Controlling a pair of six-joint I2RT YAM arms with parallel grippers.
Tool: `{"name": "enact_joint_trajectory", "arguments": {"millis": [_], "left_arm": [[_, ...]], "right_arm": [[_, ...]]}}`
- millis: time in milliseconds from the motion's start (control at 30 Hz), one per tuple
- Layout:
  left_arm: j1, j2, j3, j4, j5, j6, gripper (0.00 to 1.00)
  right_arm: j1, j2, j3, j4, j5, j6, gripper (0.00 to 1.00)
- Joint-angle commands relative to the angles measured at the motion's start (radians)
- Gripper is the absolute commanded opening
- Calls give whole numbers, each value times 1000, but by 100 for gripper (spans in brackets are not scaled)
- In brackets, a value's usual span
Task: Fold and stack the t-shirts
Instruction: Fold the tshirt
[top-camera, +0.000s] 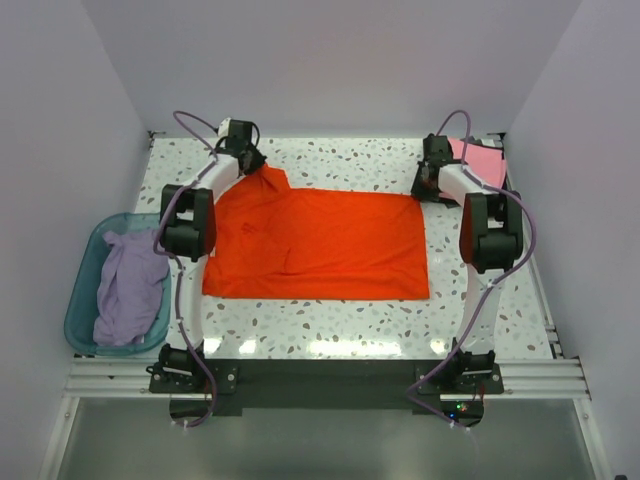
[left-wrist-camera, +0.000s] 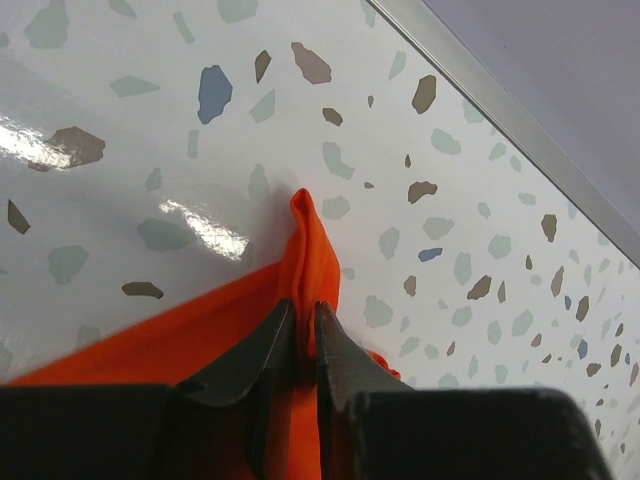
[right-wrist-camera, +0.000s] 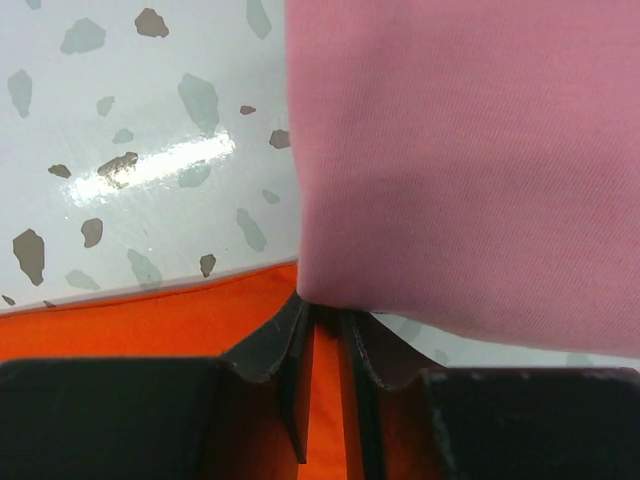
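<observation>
The orange-red t-shirt (top-camera: 320, 245) lies spread flat across the middle of the table. My left gripper (top-camera: 252, 160) is at its far left corner; in the left wrist view the gripper (left-wrist-camera: 306, 312) is shut on a pinched ridge of the orange cloth (left-wrist-camera: 305, 230). My right gripper (top-camera: 425, 185) is at the far right corner, its jaws (right-wrist-camera: 325, 312) closed on orange cloth (right-wrist-camera: 150, 320), their tips touching the edge of the pink t-shirt (right-wrist-camera: 460, 150). The pink t-shirt (top-camera: 483, 160) lies at the back right. The pale lavender t-shirt (top-camera: 130, 285) lies crumpled in the basin.
A translucent teal plastic basin (top-camera: 85, 262) sits off the table's left edge. The table is white terrazzo (top-camera: 350, 160) with a metal rim at the back (left-wrist-camera: 500, 110). Plain walls close in at the back and both sides.
</observation>
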Motion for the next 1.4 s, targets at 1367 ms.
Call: {"name": "enact_joint_trajectory", "arguments": {"millis": [1367], "left_arm": [[-103, -741, -768, 52, -236, -77, 0]], "right_arm": [[1, -518, -469, 135, 7, 101, 0]]}}
